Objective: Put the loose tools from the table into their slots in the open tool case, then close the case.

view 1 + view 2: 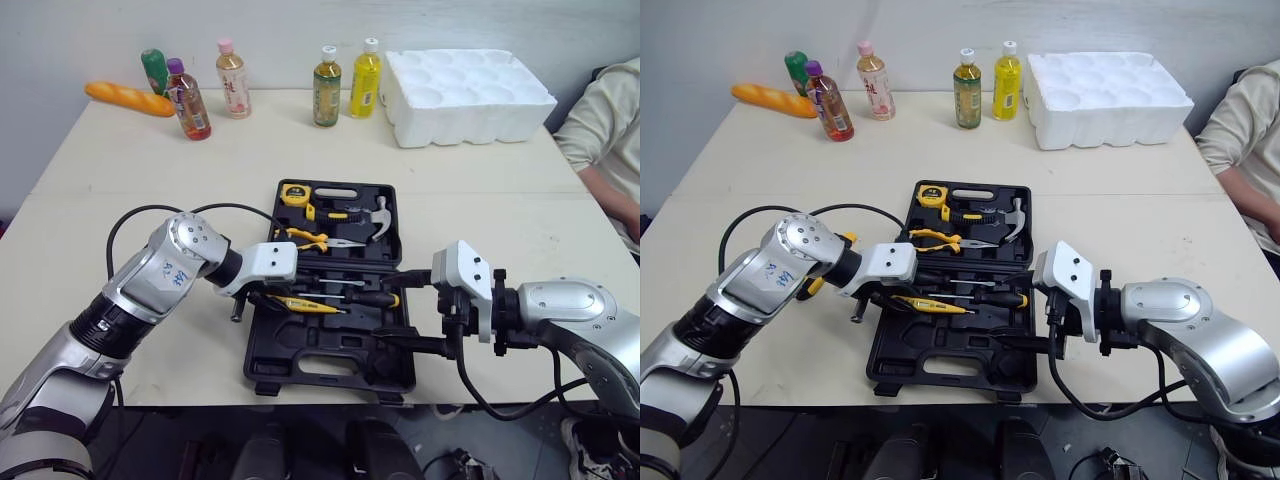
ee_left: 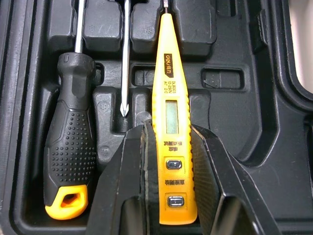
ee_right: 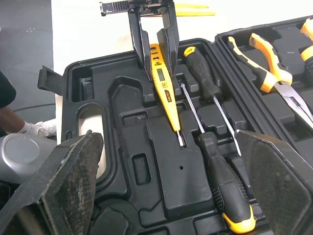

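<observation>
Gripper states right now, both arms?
Left gripper: closed on the yellow voltage tester.
Right gripper: open, empty.

Cream table [image 1: 120,200] bare left & far of open black plastic tool case [image 1: 300,365]: free approach. Over case's near half, left tool [image 2: 166,134] clamping yellow tester pen [image 2: 168,98] & spread right tool [image 1: 388,315] block. Far edge: bottles [image 1: 327,88], white foam tray [image 1: 470,95].

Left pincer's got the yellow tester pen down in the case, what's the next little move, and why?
Probably open the left pincer, now shut on the yellow tester pen, and let go: the pen seems to lie along its groove in the tool case, beside the black screwdriver.
</observation>
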Action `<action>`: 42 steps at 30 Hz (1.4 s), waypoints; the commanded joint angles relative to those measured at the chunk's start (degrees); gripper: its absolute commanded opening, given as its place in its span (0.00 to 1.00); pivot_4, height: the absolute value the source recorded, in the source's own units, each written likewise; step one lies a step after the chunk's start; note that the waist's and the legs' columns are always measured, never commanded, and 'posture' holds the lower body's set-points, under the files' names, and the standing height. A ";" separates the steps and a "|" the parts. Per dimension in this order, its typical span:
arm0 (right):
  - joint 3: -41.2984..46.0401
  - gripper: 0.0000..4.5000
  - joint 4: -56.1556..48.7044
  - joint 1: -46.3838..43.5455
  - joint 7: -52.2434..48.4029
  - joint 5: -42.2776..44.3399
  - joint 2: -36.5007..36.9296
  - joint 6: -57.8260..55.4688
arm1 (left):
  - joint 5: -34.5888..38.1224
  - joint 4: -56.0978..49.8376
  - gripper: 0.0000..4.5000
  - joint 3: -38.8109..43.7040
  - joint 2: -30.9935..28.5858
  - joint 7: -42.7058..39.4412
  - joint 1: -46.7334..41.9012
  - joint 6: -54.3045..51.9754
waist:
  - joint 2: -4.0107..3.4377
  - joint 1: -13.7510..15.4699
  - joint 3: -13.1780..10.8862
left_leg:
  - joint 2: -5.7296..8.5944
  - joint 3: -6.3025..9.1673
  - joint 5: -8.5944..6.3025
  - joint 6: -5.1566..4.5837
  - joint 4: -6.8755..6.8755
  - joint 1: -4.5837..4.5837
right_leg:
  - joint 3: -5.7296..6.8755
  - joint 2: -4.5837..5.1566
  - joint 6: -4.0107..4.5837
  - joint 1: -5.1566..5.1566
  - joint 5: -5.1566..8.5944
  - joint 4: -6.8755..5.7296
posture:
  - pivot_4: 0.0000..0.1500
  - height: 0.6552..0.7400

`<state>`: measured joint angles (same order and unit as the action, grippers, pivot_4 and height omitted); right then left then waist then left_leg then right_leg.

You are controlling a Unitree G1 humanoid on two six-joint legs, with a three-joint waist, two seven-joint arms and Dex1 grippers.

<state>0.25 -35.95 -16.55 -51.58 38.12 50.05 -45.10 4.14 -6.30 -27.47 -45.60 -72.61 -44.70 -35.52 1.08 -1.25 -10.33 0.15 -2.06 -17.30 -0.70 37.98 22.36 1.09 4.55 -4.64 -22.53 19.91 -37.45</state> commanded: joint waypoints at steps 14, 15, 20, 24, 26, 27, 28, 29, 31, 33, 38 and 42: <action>0.24 1.00 -0.47 0.10 -0.17 -0.55 0.22 1.23 | 13.89 9.84 0.14 18.19 9.94 -3.07 10.29 19.43 | 0.01 0.19 -0.01 | -0.01 0.01 0.00 0.01 0.08 0.00 | 0.02 0.02 -0.01 0.00 -0.01 0.00 | 1.00 1.00; 0.13 1.00 -0.25 -0.11 -0.26 -0.60 0.15 1.26 | 13.51 11.04 0.02 18.05 10.52 -2.93 10.69 20.61 | 0.01 0.18 0.00 | -0.01 0.00 0.00 0.01 0.08 0.00 | 0.02 0.01 -0.01 0.00 -0.01 0.01 | 1.00 1.00; -0.39 1.00 0.97 -1.18 -0.76 -0.95 -0.09 1.37 | 10.96 16.62 0.01 16.80 12.64 -2.51 12.13 27.72 | 0.01 0.56 0.00 | 0.00 0.00 0.00 0.00 0.11 0.01 | 0.03 0.02 -0.02 -0.01 -0.01 0.01 | 1.00 1.00; -0.76 1.00 1.32 -1.73 -1.02 -1.10 -0.16 1.33 | 8.87 19.20 0.01 15.80 13.28 -2.48 12.57 31.37 | 0.01 0.84 0.00 | 0.00 -0.02 -0.01 0.00 0.10 0.01 | 0.03 0.01 -0.02 -0.01 -0.01 0.00 | 1.00 1.00; -0.86 1.00 1.34 -1.90 -1.06 -1.06 -0.12 1.25 | 7.75 20.52 0.01 15.37 13.48 -2.03 12.30 32.46 | 0.01 1.10 0.00 | 0.00 -0.01 -0.01 -0.01 0.10 0.01 | 0.03 0.01 -0.02 -0.02 -0.01 0.00 | 1.00 1.00; -0.91 1.00 1.34 -1.95 -1.07 -1.04 -0.08 1.23 | 7.12 21.13 0.01 15.08 13.49 -1.85 12.21 33.04 | 0.01 1.13 0.00 | 0.00 -0.01 -0.01 -0.01 0.10 0.01 | 0.03 0.02 -0.02 -0.01 -0.01 0.01 | 1.00 1.00; -0.97 1.00 1.29 -1.95 -1.08 -1.03 0.00 1.20 | 5.76 21.95 0.01 14.32 13.18 -1.55 12.27 33.64 | 0.01 1.15 0.00 | 0.00 -0.01 -0.01 -0.01 0.10 0.01 | 0.03 0.02 -0.02 -0.01 -0.01 0.02 | 1.00 1.00; -1.03 1.00 1.23 -1.92 -1.07 -1.03 0.07 1.17 | 3.67 23.00 0.01 13.32 12.74 -0.83 12.33 34.68 | 0.01 1.16 0.00 | 0.00 -0.01 -0.02 -0.02 0.10 0.00 | 0.03 0.03 -0.02 -0.01 -0.01 0.02 | 1.00 1.00; -1.08 1.00 1.12 -1.83 -1.06 -1.02 0.14 1.12 | 0.43 24.81 0.01 11.77 12.13 0.38 12.49 36.08 | 0.02 1.16 0.02 | 0.00 -0.01 -0.02 -0.02 0.10 -0.01 | 0.03 0.03 -0.02 0.01 -0.01 0.02 | 1.00 1.00; -1.13 1.00 0.97 -1.71 -1.02 -1.03 0.17 1.08 | -0.66 25.78 0.01 11.09 12.02 0.75 12.80 36.66 | -0.02 1.14 0.08 | 0.00 -0.01 -0.02 -0.03 0.10 -0.09 | 0.03 0.03 -0.02 0.08 -0.01 0.02 | 1.00 1.00; -1.17 1.00 0.83 -1.20 -1.00 -1.17 0.33 1.08 | 1.27 22.96 0.01 11.46 12.46 1.17 13.41 31.62 | -0.04 1.13 0.15 | 0.00 -0.02 -0.08 -0.14 0.10 -0.26 | 0.00 0.04 -0.02 0.17 -0.01 0.06 | 1.00 1.00; 0.36 1.00 0.97 0.52 -0.52 -1.43 0.76 1.32 | 8.50 17.49 0.07 16.75 11.47 0.46 14.29 23.21 | -0.05 1.04 0.16 | 0.00 -0.01 -0.18 -0.30 0.11 -0.25 | -0.01 0.04 -0.02 0.16 -0.01 0.04 | 1.00 1.00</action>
<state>-1.63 -33.72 -17.03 -52.21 36.76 50.06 -44.90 9.76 13.50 -12.91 -32.58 -71.87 -32.77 -6.89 1.03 -0.21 -10.17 0.15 -2.07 -17.48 -1.00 38.08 22.12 1.08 4.60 -4.66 -22.37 19.90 -37.42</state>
